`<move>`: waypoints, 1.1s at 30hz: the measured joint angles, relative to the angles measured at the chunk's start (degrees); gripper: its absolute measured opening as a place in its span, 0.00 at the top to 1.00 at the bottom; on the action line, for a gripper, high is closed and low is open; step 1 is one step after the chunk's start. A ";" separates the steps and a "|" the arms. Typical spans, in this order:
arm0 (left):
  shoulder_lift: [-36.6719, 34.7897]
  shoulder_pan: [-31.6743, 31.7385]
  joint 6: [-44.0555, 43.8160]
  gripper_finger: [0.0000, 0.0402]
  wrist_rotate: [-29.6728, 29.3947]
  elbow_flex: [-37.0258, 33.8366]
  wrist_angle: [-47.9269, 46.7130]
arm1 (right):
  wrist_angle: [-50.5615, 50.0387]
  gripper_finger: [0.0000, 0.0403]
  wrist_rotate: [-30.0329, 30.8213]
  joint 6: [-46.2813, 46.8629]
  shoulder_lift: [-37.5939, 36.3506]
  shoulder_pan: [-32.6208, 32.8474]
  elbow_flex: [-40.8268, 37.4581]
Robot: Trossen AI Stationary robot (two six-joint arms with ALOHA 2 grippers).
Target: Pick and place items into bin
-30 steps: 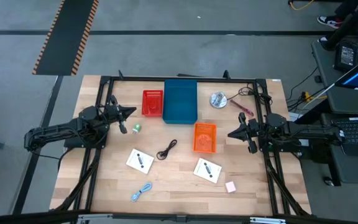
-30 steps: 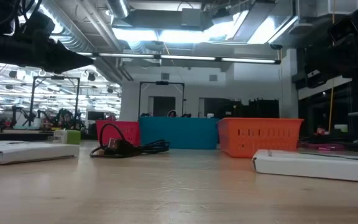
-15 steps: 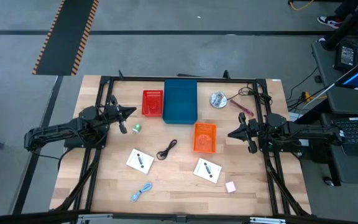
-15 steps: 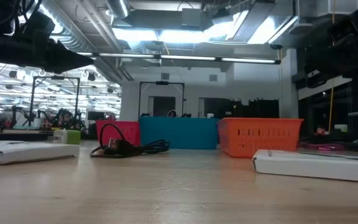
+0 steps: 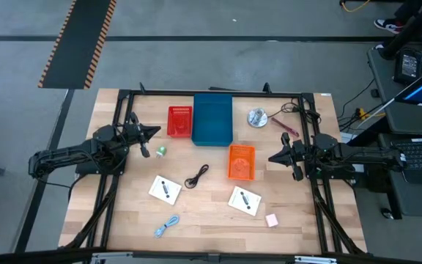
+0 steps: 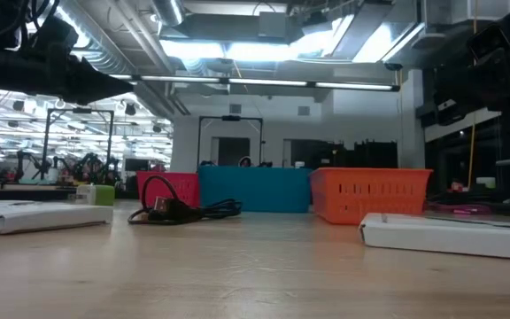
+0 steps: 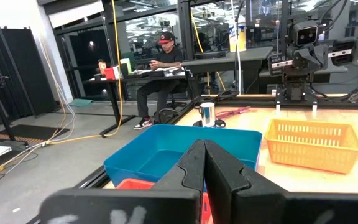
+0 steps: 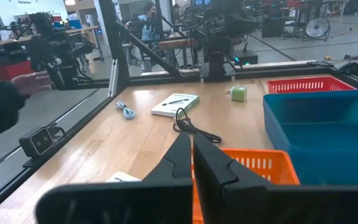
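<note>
Two white cards lie flat on the table, one (image 5: 165, 190) left of centre, one (image 5: 245, 200) right. The black coiled cable (image 5: 196, 176) rests between them. The light-blue cable (image 5: 167, 224) lies near the front edge, the pink block (image 5: 272, 219) front right, the green piece (image 5: 161, 151) by my left gripper. My left gripper (image 5: 154, 133) hovers shut at the left, beside the red bin (image 5: 180, 121). My right gripper (image 5: 272, 158) hovers shut at the right, next to the orange bin (image 5: 242, 162). The blue bin (image 5: 212, 119) stands at the far middle.
A round silver disc (image 5: 256, 116) and a reddish pen-like thing (image 5: 285, 126) sit at the far right. Black frame rails (image 5: 112, 191) run along the table's sides. Open wood lies near the front middle. People show in the room beyond, in both wrist views.
</note>
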 joint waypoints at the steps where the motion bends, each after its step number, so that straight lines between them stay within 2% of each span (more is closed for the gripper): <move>1: 0.00 0.00 0.00 0.99 0.00 0.00 0.01 | 0.00 1.00 0.00 0.00 0.00 -0.01 0.00; 25: 0.00 -0.01 -0.61 0.99 0.18 -0.01 -0.07 | 0.11 1.00 0.01 -1.76 0.02 0.00 -0.01; 29: 0.00 -0.02 -4.37 0.99 0.39 0.00 -0.17 | 0.50 1.00 1.25 -1.74 -0.01 -0.02 0.01; 33: 0.02 -0.02 -9.16 0.99 7.58 -0.01 -2.53 | 0.61 1.00 3.21 -1.46 -0.01 -0.02 0.00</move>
